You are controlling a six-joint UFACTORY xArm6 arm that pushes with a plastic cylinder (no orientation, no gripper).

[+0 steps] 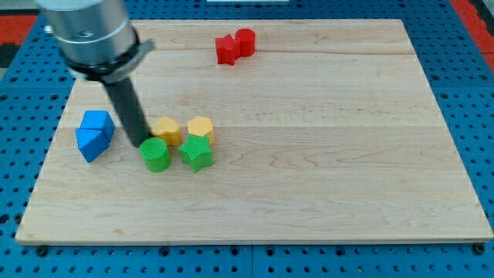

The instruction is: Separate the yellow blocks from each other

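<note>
Two yellow blocks sit close together left of the board's middle: a rounded yellow block (167,130) and a yellow hexagon block (201,128), with a small gap between them. My tip (144,143) is just left of the rounded yellow block, touching or nearly touching it, and just above-left of the green cylinder (156,154). A green star-shaped block (196,153) lies right under the yellow hexagon block.
Two blue blocks (95,133) lie together near the board's left edge, left of my tip. Two red blocks (235,45) sit together near the view's top. The wooden board (324,154) rests on a blue pegboard surface.
</note>
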